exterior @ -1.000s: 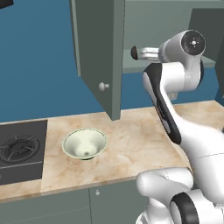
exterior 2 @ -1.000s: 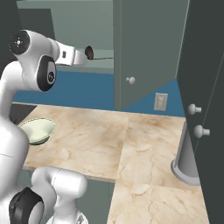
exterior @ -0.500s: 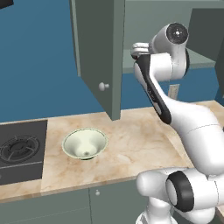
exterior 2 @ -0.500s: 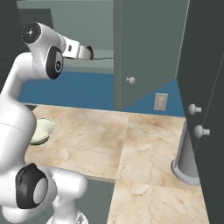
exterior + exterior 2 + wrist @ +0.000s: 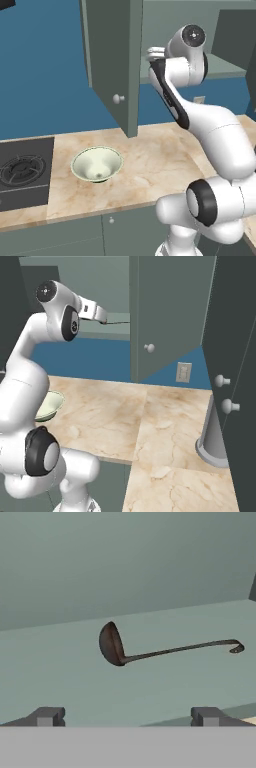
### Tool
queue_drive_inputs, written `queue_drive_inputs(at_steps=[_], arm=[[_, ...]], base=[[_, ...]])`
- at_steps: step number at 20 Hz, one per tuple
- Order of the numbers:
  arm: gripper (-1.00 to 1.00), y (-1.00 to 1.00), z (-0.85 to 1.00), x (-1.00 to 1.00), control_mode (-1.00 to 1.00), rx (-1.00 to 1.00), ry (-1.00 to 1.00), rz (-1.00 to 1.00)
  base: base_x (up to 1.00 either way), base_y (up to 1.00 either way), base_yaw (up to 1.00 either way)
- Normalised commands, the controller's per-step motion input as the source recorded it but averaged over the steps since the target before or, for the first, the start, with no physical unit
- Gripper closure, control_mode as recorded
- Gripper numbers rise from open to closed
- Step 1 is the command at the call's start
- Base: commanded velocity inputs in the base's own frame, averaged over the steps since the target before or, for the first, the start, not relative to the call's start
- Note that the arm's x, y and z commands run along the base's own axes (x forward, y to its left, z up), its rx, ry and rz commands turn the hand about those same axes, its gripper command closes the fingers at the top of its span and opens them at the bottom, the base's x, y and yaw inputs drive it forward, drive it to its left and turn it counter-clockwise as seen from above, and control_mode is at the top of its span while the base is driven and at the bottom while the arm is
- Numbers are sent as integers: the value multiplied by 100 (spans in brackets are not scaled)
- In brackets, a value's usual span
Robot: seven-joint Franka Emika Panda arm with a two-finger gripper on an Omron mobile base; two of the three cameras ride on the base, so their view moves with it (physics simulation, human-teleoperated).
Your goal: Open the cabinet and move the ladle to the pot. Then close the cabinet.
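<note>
The ladle (image 5: 120, 649) lies on the cabinet shelf (image 5: 150, 687), its dark cup to the left and its thin hooked handle running right. My gripper (image 5: 127, 717) is open, level with the shelf's front edge and a short way from the ladle, with nothing between its fingertips (image 5: 47, 716). In the right base view the gripper (image 5: 102, 318) reaches into the open cabinet beside its swung-out door (image 5: 170, 311). The left base view has the hand (image 5: 155, 52) beside the cabinet's other door (image 5: 112, 65), whose round knob (image 5: 118, 98) faces me. The pot is out of view.
A pale green-white bowl (image 5: 96, 164) sits on the marble counter (image 5: 150, 165), with a stove burner (image 5: 22, 170) to its left. At the right, a dark door with two knobs (image 5: 221, 380) stands close, and a grey cylinder (image 5: 215, 436) rests on the counter below it.
The arm has swung up and in toward the cabinet, carrying the hand closer to the shelf opening. The jaws stay open and the doors have not moved.
</note>
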Motion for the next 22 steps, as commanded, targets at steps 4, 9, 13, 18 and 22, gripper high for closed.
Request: queue_drive_inputs(at_steps=[4,9,13,18,22], arm=[[-100,1,-15,37,-100,0,0,0],[-100,4,-20,36,-100,0,0,0],[-100,3,-6,37,-100,0,0,0],[-100,5,-5,38,-100,0,0,0],[-100,1,-11,33,-100,0,0,0]], base=[[0,0,0],[0,0,0],[0,0,0],[0,0,0],[0,0,0]])
